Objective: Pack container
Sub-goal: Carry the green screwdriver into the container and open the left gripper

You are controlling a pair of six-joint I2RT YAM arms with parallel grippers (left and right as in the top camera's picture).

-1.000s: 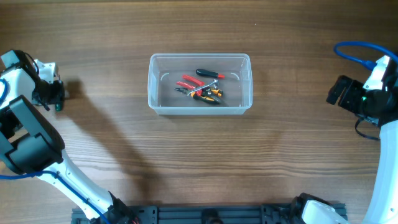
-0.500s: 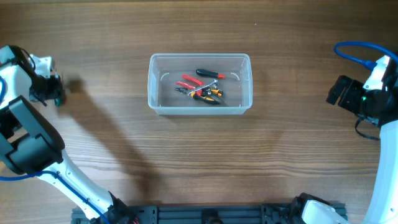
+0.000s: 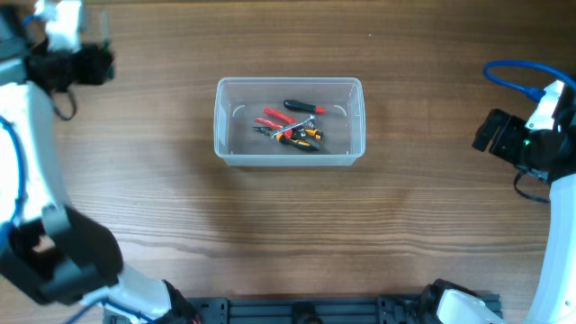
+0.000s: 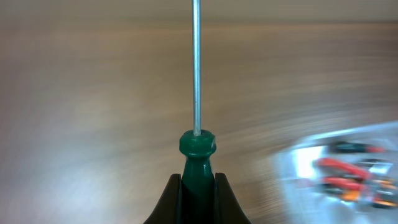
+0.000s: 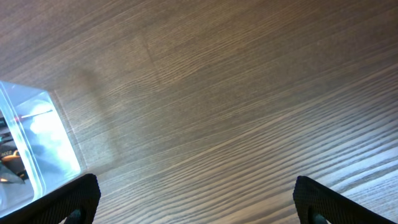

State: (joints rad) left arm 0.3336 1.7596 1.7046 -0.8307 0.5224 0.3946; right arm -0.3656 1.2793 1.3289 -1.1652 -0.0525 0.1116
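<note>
From overhead, the container (image 3: 289, 82) is sitting mid-table on the wooden table (image 3: 288, 234), well apart from both arms, with a few hand tools, among them red-handled pliers (image 3: 274, 117), lying loose on its floor. The left gripper (image 3: 101, 63) is hanging at the far left corner and the right gripper (image 3: 486, 131) is waiting at the right edge. Judging by its clear, thin walls and thick rim, the tub is looking light, fairly stiff and somewhat slippery on the wood, so it is likely to slide if nudged. The rim of a long side is offering the safest hold, should it need steadying. In the left wrist view, the left gripper (image 4: 198, 190) is clamping the base of a green-handled screwdriver (image 4: 198, 149), its steel shaft pointing straight ahead. The container (image 4: 292, 163) is showing only as a motion-blurred patch at lower right. In the right wrist view, the right gripper (image 5: 196, 193) is standing spread wide with nothing between its fingers (image 5: 78, 196), and one rounded corner of the container (image 5: 59, 134) is showing at the left edge.
</note>
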